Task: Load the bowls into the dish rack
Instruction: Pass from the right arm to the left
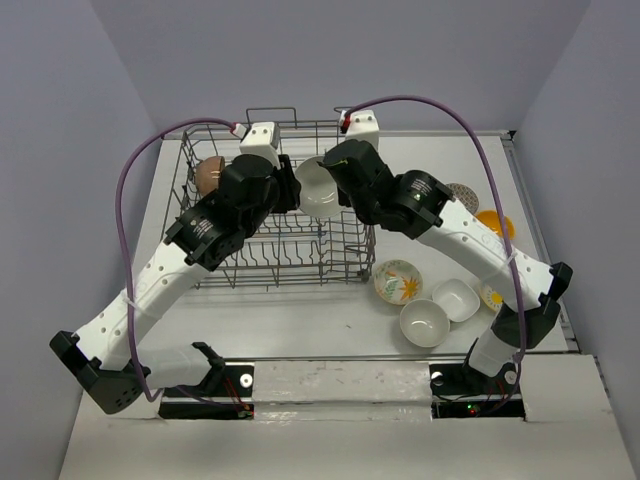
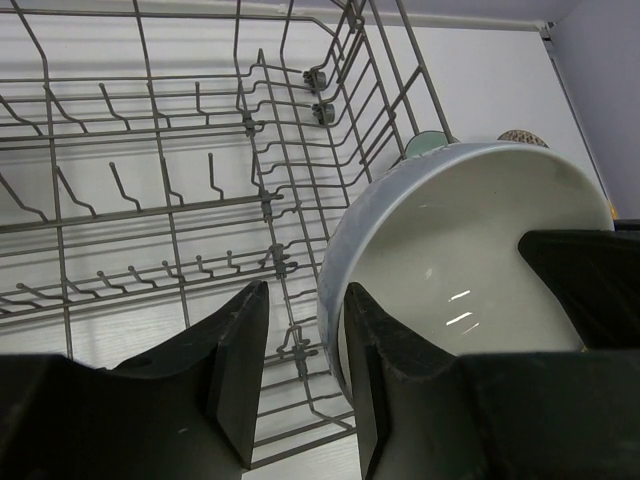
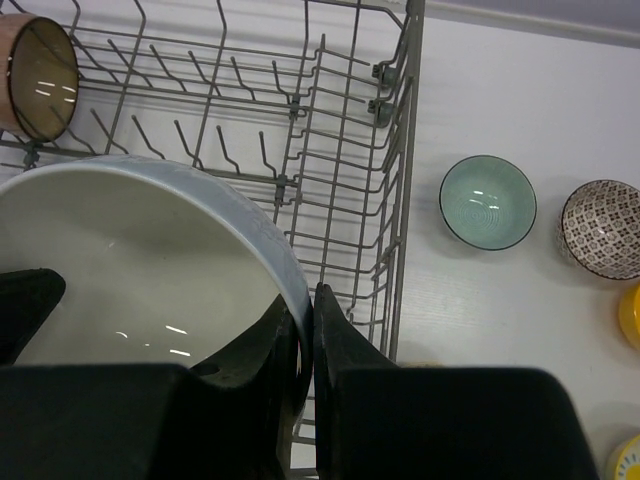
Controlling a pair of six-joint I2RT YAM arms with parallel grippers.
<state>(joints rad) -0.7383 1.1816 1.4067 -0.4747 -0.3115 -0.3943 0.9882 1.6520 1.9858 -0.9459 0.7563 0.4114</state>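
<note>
- The pale blue-white bowl (image 1: 318,190) hangs tipped on edge over the far right part of the dish rack (image 1: 300,262), above the tines. I can't tell whether its underside touches any wire.
- The right tool (image 3: 302,302) is pressed together on that bowl's rim, one finger inside and one outside.
- The left tool (image 2: 305,292) is half spread and straddles the opposite rim. Its outer finger (image 2: 240,350) looks clear of the wall, so I'd call it not gripping yet.
- Step in hand, as I read it: a hand-over above the rack, right to left (or a two-handed set-down, hard to say which).
- The next move calls for the left tool to pinch the rim firmly before the right lets go. Then the bowl goes down upright between two rows of tines.
- One brown bowl (image 1: 208,176) already sits on edge at the rack's far left.
- Waiting on the table (image 1: 300,320), right of the rack: a floral bowl (image 1: 398,281), a round white bowl (image 1: 423,322), a squarish white bowl (image 1: 456,298), an orange-yellow bowl (image 1: 496,224), a teal bowl (image 3: 488,202) and a patterned bowl (image 3: 602,228).
- Hidden: from above, both arms cover their own fingertips and part of the rack floor, and the teal bowl is out of sight under the right arm. Yellow shapes at the right wrist view's edge are cut off.
</note>
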